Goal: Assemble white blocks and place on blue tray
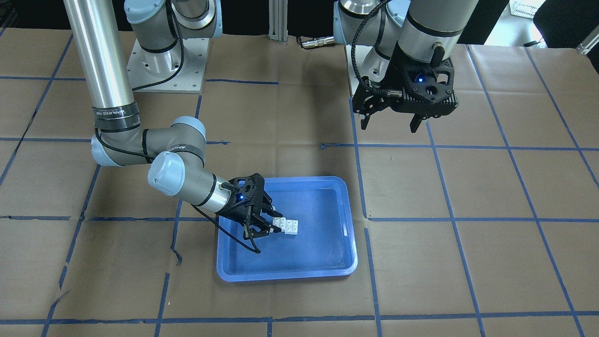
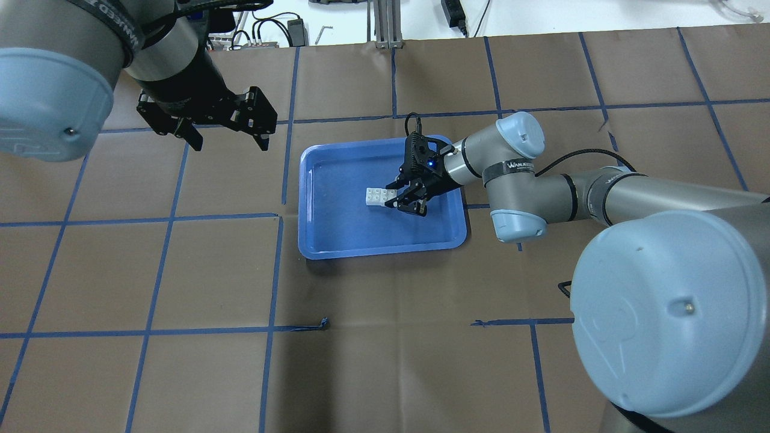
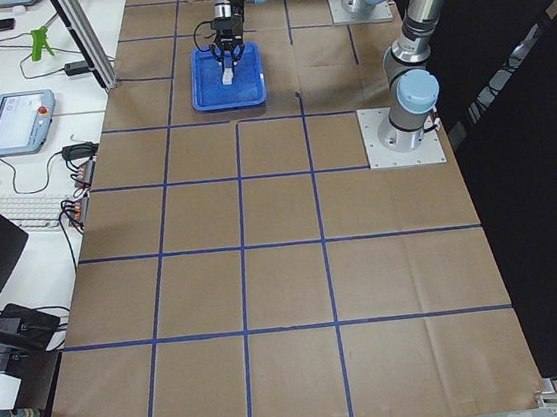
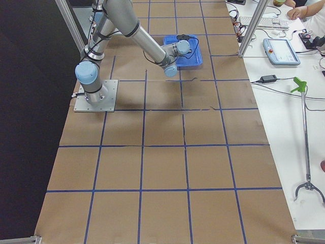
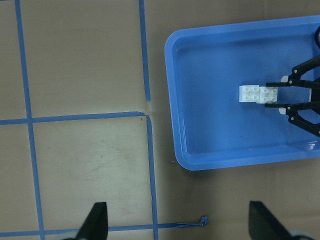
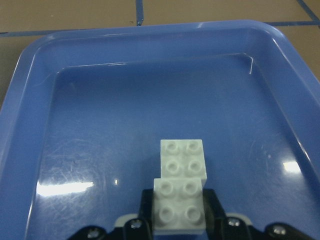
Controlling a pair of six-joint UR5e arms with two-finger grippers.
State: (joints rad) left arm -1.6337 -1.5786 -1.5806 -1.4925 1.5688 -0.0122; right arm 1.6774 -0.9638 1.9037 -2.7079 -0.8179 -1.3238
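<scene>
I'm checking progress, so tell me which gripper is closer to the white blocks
Right. The right gripper is inside the blue tray, its fingers on either side of the white blocks. The left gripper hangs open over the table, outside the tray.

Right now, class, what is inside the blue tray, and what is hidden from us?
Inside the blue tray lie the white blocks, joined in an offset step, with the right gripper around the upper one. Its jaws cover that block's sides; the underside and the join cannot be seen.

Robotics lab, taped paper-covered table (image 3: 285, 268), teach pendant (image 3: 15, 123)
</scene>
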